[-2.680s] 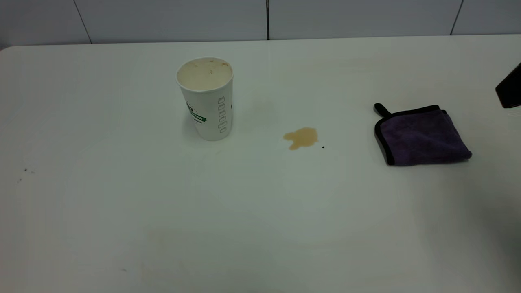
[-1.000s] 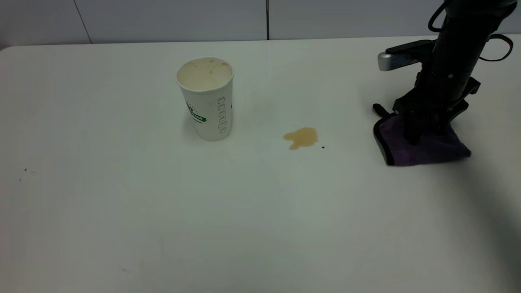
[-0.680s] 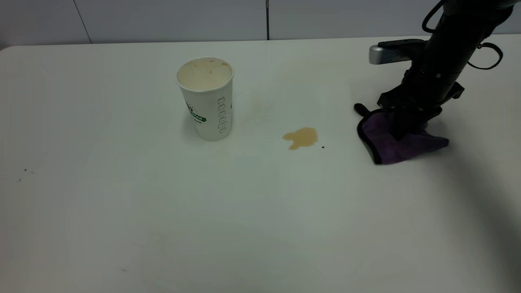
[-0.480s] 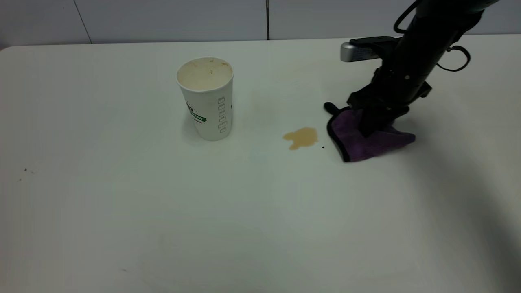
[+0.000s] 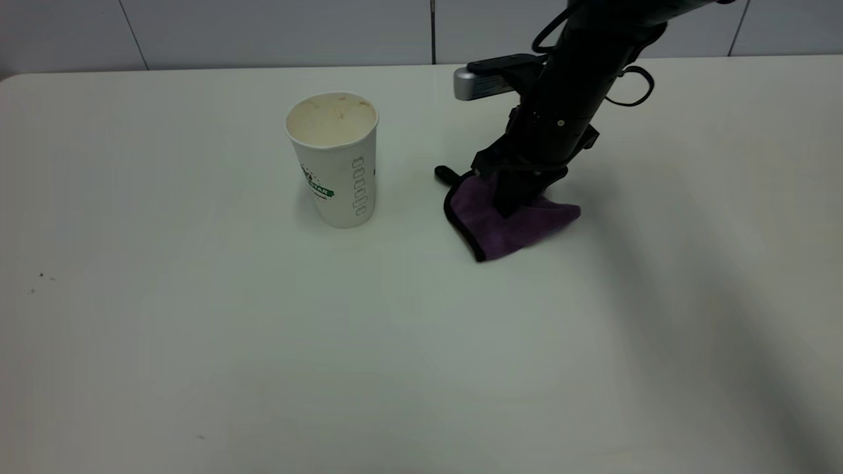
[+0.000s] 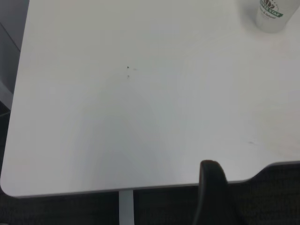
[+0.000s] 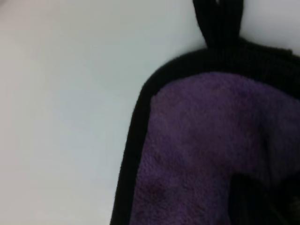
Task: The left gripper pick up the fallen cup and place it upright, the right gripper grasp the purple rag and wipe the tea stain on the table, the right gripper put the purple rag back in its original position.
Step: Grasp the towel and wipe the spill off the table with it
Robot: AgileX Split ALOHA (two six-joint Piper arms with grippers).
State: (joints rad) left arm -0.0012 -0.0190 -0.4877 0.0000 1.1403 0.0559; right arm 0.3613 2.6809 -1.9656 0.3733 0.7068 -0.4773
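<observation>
The white cup [image 5: 334, 164] with its green band stands upright on the table [image 5: 197, 329], left of centre; its base also shows in the left wrist view [image 6: 272, 14]. My right gripper [image 5: 515, 201] is shut on the purple rag [image 5: 510, 230] and presses it onto the table just right of the cup. The rag's black-trimmed purple pile [image 7: 201, 140] fills the right part of the right wrist view. The tea stain is hidden under the rag. My left gripper [image 6: 215, 197] hangs off the table's edge, far from the cup, and is out of the exterior view.
Tiny dark specks [image 5: 41, 275] lie at the table's left, and they show in the left wrist view as specks [image 6: 127, 68]. The table's edge [image 6: 117, 187] with a rounded corner is below the left gripper. A grey wall runs along the back.
The right gripper came in, closed on the rag and dragged it left across the table onto the spot where the stain showed. The cup has not moved.
</observation>
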